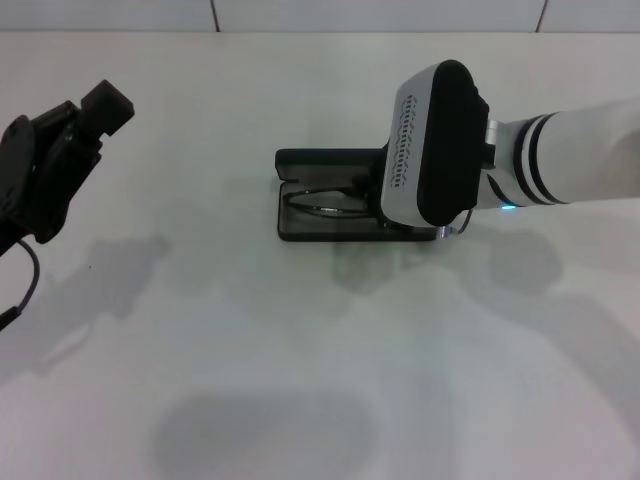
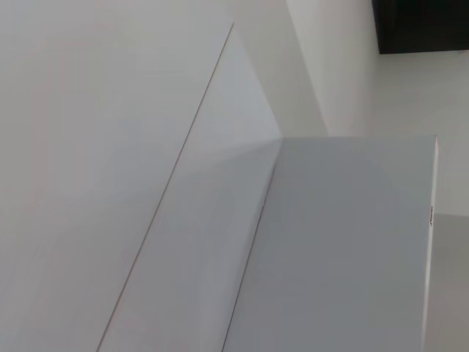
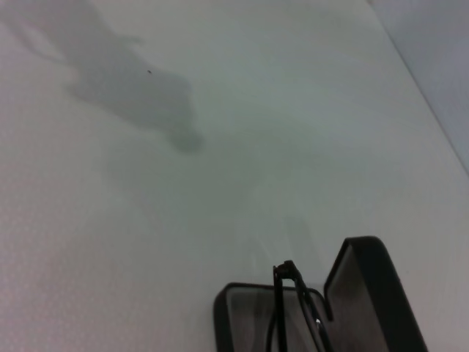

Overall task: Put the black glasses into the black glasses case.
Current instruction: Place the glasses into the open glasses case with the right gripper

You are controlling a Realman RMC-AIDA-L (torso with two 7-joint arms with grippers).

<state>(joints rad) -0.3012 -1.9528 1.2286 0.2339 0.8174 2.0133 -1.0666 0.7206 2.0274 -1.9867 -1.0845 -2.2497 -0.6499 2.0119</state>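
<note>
The black glasses case (image 1: pixel 300 228) lies open mid-table, its lid (image 1: pixel 325 158) standing up at the back. The black glasses (image 1: pixel 325 207) are inside its tray, partly covered by my right arm. That arm's white wrist (image 1: pixel 430 140) hangs over the case's right half and hides the right gripper beneath it. In the right wrist view the case (image 3: pixel 370 290) sits close, and the glasses' thin frame (image 3: pixel 282 304) reaches just over the tray's rim. Whether the glasses are gripped does not show. My left gripper (image 1: pixel 95 110) is raised at the far left, away from the case.
A white table (image 1: pixel 320 380) spreads around the case, with arm shadows in front of it. A tiled wall edge (image 1: pixel 215 15) runs along the back. The left wrist view shows only pale wall surfaces (image 2: pixel 146 147) and a dark panel (image 2: pixel 421 26).
</note>
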